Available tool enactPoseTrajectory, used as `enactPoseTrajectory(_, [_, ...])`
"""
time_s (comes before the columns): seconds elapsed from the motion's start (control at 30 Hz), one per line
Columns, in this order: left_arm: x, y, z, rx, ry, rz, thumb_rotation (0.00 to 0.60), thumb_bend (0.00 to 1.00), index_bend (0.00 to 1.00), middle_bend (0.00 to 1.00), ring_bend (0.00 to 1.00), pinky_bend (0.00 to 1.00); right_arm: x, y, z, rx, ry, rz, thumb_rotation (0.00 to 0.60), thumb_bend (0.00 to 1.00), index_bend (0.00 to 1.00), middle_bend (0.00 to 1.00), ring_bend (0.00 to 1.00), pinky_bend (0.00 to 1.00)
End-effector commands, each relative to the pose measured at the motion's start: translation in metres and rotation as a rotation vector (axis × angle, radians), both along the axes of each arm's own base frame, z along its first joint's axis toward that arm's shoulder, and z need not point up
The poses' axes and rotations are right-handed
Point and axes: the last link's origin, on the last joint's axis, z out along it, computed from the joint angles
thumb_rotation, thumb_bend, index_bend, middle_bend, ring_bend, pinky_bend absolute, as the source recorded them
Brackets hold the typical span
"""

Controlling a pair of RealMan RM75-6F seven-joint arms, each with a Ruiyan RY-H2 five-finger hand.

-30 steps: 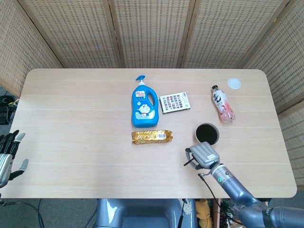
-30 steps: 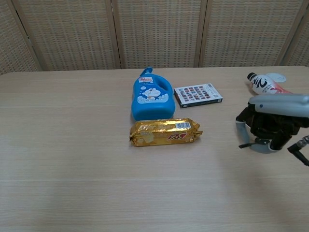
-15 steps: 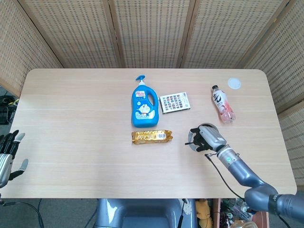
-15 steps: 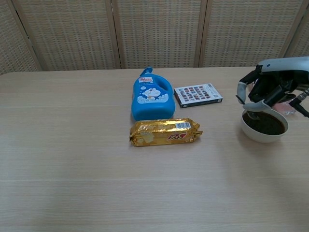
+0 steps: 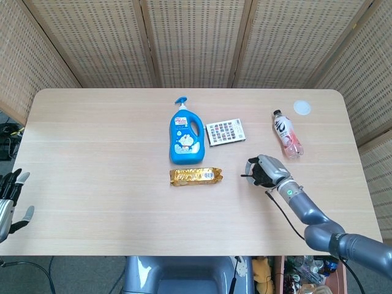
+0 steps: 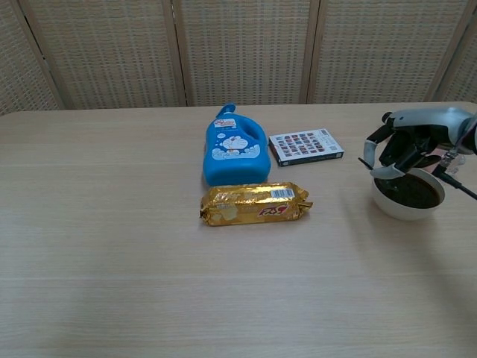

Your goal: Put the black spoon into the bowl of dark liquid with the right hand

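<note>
Right hand (image 6: 403,144) sits low over the white bowl (image 6: 408,203) of dark liquid at the right side of the table (image 5: 98,153); in the head view the hand (image 5: 267,169) covers the bowl almost wholly, so the bowl cannot be made out there. Fingers (image 6: 376,139) are curled downward around the black spoon (image 6: 381,169). In the chest view a thin dark handle sticks out up and to the left past the fingertips, away from the bowl, and the spoon's lower end lies at or just above the dark liquid; whether it touches the surface, cannot tell. The grip looks narrow and closed on the handle, with the fingertips pointing down at the left side of the bowl. Just behind the hand a pink-and-white drink bottle (image 5: 287,134) lies on its side, and a small white cap (image 5: 302,108) rests farther back near the table's far edge. Toward the middle: a blue detergent bottle (image 5: 185,133) lying flat, a small patterned box (image 5: 225,132) beside it, and a gold snack packet (image 5: 196,176) just in front of the blue bottle. Left hand (image 5: 8,202) hangs off the near-left table edge, fingers apart, holding nothing.
</note>
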Motion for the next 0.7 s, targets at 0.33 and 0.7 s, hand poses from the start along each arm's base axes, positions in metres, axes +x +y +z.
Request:
enactPoseTrajectory(0.33, [-0.001,-0.002,0.000,0.002,-0.002,0.006,0.600,0.42,0.00,0.00,0.00,0.00,-0.020,-0.012,-0.006,-0.004,0.082,-0.047,0.600,0.71,0.72,0.94,0.94,1.00])
enactPoseTrajectory(0.7, [-0.001,-0.004,-0.001,0.002,-0.003,0.011,0.600,0.42,0.00,0.00,0.00,0.00,-0.043,-0.020,0.002,-0.033,0.154,-0.086,0.600,0.72,0.73,0.94,0.94,1.00])
